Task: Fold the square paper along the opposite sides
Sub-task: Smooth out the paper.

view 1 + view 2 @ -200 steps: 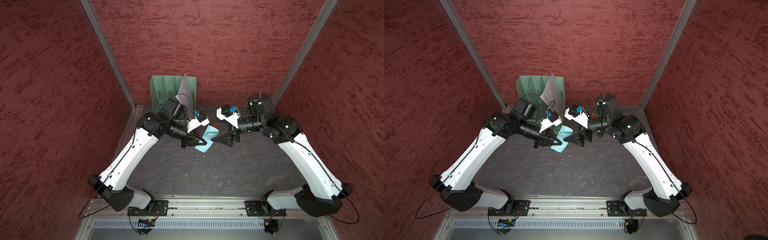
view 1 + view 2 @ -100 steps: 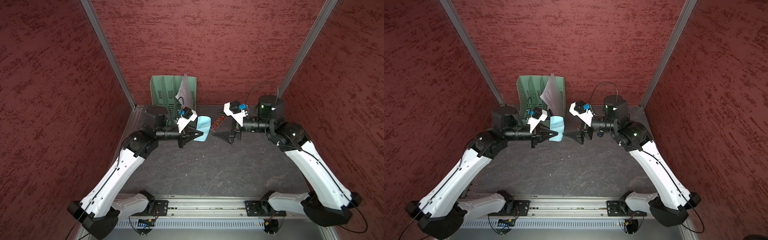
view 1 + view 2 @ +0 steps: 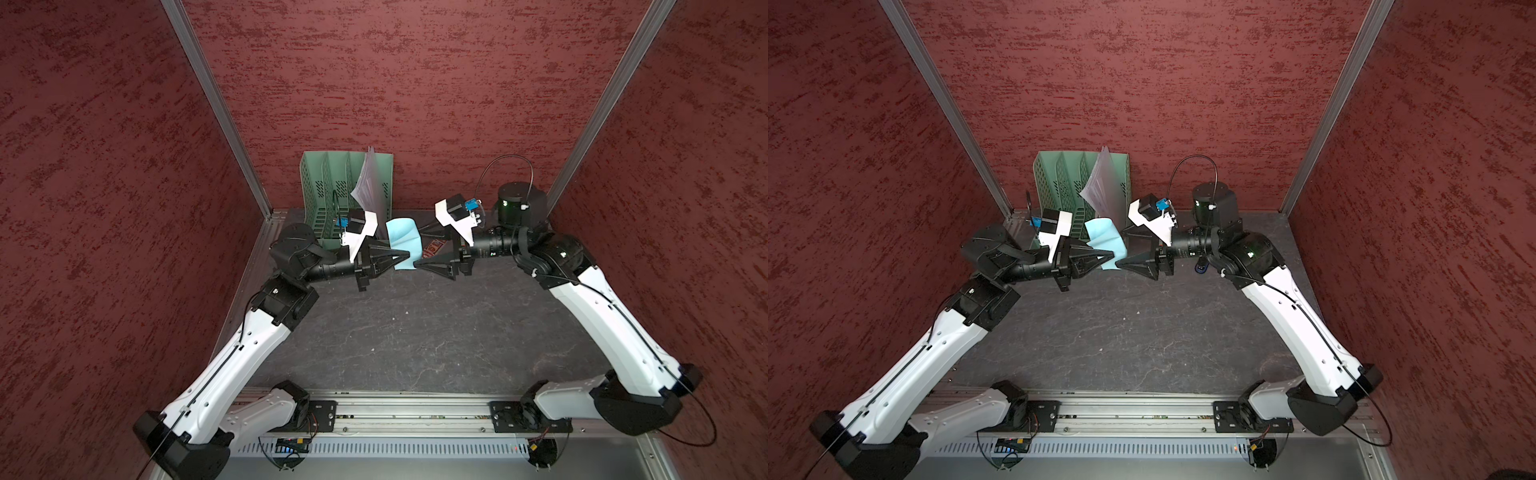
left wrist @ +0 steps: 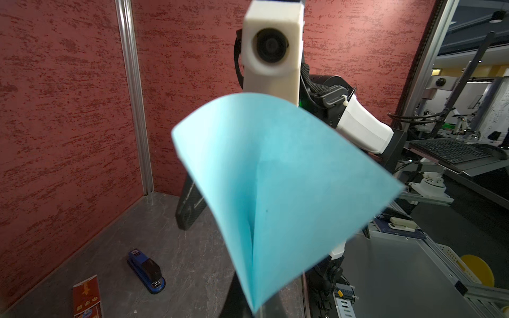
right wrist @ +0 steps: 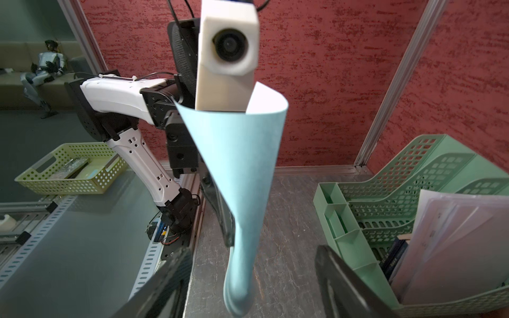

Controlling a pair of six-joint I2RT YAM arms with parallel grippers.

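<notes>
Left gripper (image 3: 408, 253) is shut tight on the bottom end of the square paper (image 3: 401, 237), and the sheet is held up in the air over the back of the table (image 3: 415, 332). The paper is bent into a soft curve. Only a faint line is seen running up from the pinched spot, so no flat fold is judged to be made yet. Around the lower end of the sheet the right gripper (image 5: 253, 249) is placed with its jaws wide apart, and the paper is not touched by them.

Some things could go wrong from this point. If the right jaws are closed while the sheet is curled like this, a crooked line could be pressed in, and the two opposite sides would not be matched. If the thin sheet is pulled by both arms, it could be torn. If it is let go too soon, it could be dropped by the red packet (image 4: 86, 298) and the blue stapler (image 4: 146, 271). The green file rack (image 3: 328, 187) with its white sheets (image 3: 370, 183) is close behind and could be bumped.
</notes>
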